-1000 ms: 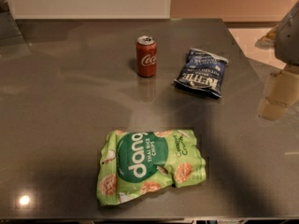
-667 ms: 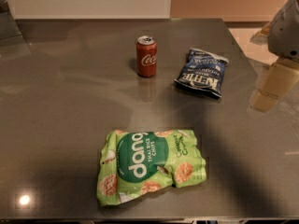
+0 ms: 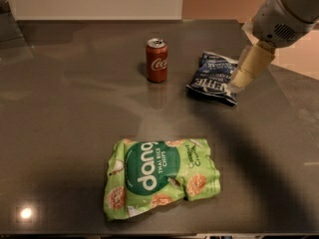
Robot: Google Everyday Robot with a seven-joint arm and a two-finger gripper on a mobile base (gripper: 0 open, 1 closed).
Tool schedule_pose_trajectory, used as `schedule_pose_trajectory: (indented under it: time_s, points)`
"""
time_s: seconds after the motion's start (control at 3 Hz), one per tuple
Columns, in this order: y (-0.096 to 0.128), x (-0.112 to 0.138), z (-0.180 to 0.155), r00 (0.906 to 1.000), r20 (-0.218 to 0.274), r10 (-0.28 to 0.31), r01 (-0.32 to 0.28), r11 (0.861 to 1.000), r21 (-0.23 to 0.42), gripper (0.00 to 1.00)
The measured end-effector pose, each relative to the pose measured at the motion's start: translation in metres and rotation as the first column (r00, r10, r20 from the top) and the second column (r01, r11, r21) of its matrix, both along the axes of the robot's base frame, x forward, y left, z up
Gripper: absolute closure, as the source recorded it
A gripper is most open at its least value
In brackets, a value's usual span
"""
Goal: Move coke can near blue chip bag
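Observation:
The coke can (image 3: 156, 59) is red with white script and a silver top. It stands upright on the dark grey table, toward the back middle. The blue chip bag (image 3: 213, 76) lies crinkled to the right of the can, a short gap apart. My gripper (image 3: 242, 76) comes in from the upper right on a white arm. Its beige tip hangs over the right edge of the blue chip bag, well to the right of the can.
A large bright green "dang" rice chips bag (image 3: 159, 175) lies flat at the front middle of the table (image 3: 65, 128). The table's right edge runs down the right side, with a pale floor beyond it.
The gripper has moved left and inward from the table's right edge to over the right side of the blue chip bag. The can and both bags have not moved.

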State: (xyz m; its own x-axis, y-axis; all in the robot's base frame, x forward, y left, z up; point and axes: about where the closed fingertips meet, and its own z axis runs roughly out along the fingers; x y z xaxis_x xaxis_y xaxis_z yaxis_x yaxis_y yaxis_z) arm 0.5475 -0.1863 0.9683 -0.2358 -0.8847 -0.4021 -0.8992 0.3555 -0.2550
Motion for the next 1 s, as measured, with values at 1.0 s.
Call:
schedule_pose_trajectory:
  time_s: [1.0]
  points:
    - [0.057, 0.135, -0.036, 0.9996, -0.006, -0.027, 0.027, 0.977, 0.212, 0.00]
